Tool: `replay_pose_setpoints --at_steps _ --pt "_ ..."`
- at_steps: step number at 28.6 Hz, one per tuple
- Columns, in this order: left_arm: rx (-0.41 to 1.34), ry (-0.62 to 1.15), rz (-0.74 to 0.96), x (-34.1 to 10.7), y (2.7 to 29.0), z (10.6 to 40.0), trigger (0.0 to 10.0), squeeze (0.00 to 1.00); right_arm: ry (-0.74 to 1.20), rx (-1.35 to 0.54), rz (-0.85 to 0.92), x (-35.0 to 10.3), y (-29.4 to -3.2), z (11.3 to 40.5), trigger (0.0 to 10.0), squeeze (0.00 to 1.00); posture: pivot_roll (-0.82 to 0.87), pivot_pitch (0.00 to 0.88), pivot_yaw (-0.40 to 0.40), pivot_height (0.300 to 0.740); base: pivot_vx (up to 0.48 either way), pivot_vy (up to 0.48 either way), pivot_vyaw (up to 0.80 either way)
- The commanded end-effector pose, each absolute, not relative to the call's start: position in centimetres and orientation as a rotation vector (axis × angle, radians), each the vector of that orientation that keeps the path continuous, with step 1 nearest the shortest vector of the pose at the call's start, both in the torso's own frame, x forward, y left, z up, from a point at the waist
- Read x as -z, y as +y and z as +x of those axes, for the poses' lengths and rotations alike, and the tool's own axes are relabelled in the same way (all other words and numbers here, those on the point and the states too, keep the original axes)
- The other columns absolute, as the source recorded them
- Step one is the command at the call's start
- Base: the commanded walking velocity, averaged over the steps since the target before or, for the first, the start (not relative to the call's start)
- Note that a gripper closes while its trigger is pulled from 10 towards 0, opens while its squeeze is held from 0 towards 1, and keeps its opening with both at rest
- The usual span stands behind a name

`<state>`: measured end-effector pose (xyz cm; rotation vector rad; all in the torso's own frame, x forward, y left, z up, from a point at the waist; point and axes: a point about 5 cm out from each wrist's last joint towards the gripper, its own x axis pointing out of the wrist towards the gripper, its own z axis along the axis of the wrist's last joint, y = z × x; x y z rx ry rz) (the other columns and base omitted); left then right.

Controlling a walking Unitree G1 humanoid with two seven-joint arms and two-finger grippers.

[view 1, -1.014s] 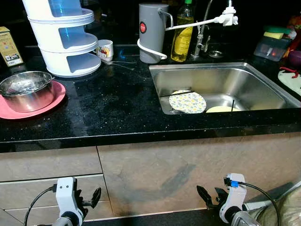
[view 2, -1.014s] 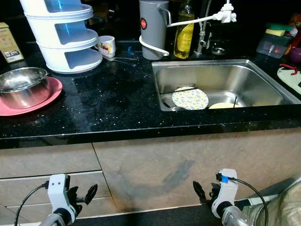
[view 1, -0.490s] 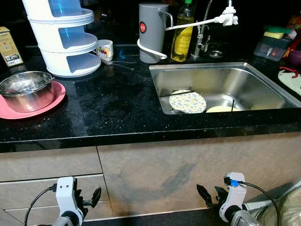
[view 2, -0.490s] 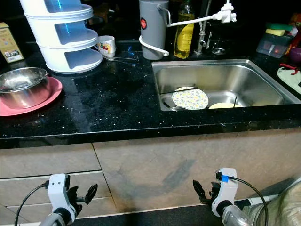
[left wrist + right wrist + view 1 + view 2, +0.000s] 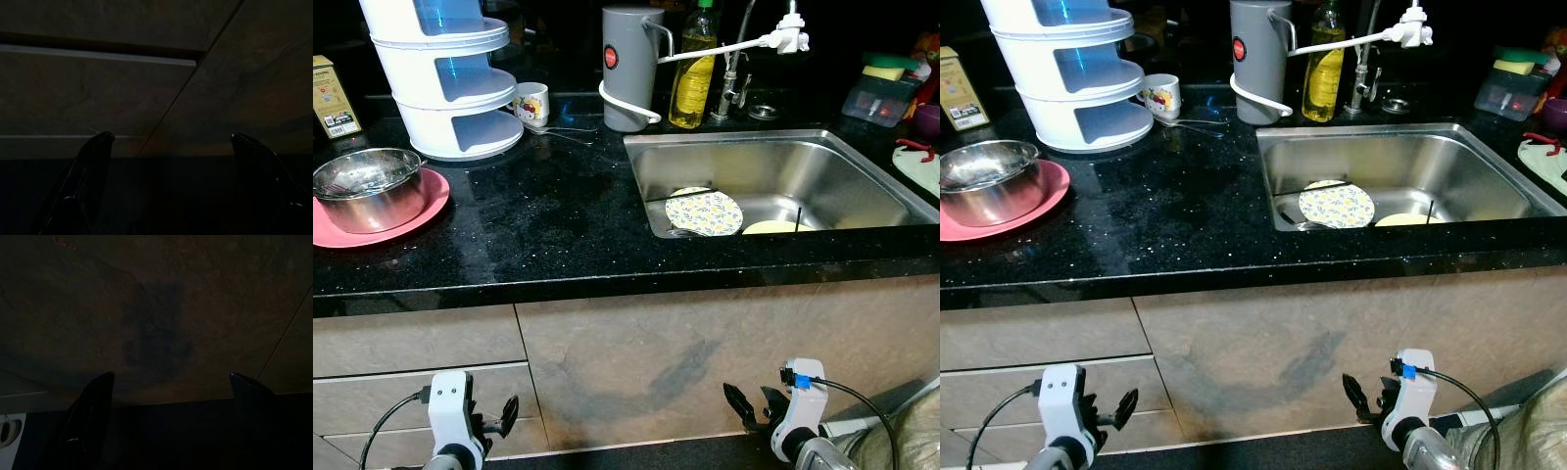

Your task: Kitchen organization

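Head views: sharp, evenly exposed, no motion blur. Overhead light produces white speckle glare on the black tabletop (image 5: 558, 215) and bright reflections on the sink (image 5: 862, 181) walls, well above and beyond both pincers. The background behind the faucet falls to black. The cabinet front (image 5: 705, 352) just ahead of the pincers lies in soft shade. Wrist views: very dark and grainy; the left pincer (image 5: 168, 147) and right pincer (image 5: 171, 382) appear as dim silhouettes with faint edge highlights, fingers spread apart.

White wrists (image 5: 448, 395), apparently black cables.
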<state>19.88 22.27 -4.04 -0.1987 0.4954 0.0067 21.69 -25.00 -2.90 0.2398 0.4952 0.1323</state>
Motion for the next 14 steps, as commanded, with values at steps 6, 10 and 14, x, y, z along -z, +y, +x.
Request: replay_pose_setpoints --at_steps 6,10,14 --pt "-0.001 0.515 -0.178 4.14 22.29 19.67 10.0 0.00 0.495 -0.153 0.229 2.78 -24.84 21.86 10.0 0.00 0.03 0.015 -0.036 0.740 0.000 0.000 0.00" --pt "0.001 0.515 -0.177 4.10 22.22 19.73 10.0 0.00 0.496 -0.151 0.231 2.76 -24.88 21.89 10.0 0.00 0.03 0.016 -0.036 0.740 0.000 0.000 0.00" --pt "0.005 0.515 -0.176 4.04 22.23 19.80 10.0 0.00 0.496 -0.150 0.233 2.76 -24.87 21.91 10.0 0.00 0.03 0.016 -0.033 0.740 0.000 0.000 0.00"
